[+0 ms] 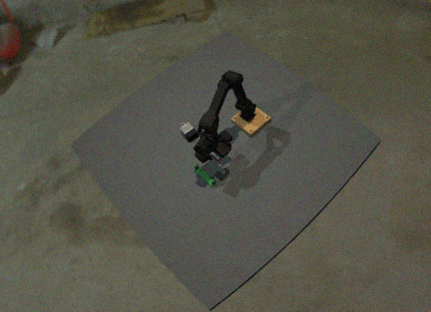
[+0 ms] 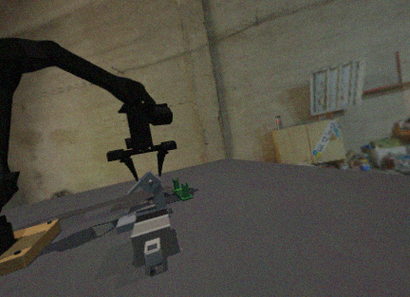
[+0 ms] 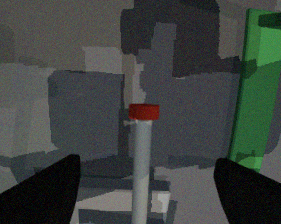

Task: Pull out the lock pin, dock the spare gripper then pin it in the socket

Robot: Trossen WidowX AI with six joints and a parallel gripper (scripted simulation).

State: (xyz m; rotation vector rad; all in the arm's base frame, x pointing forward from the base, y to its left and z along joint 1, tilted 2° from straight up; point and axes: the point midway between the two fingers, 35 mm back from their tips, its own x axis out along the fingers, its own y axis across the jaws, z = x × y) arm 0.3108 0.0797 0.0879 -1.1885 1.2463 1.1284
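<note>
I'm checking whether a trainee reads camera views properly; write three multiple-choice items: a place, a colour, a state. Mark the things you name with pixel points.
1. Where is the white-and-dark spare gripper [image 1: 189, 132] [image 2: 153, 232]?
A on the mat
B on the arm's wooden base

2. What colour is the lock pin's head [image 3: 144, 112]?
A green
B red

3. How do the arm's jaws stand?
A shut on the pin
B open

1 A: the exterior view shows it resting on grey.
2 B: the wrist view shows a red cap.
3 B: gaps separate pin and both fingers.
</note>
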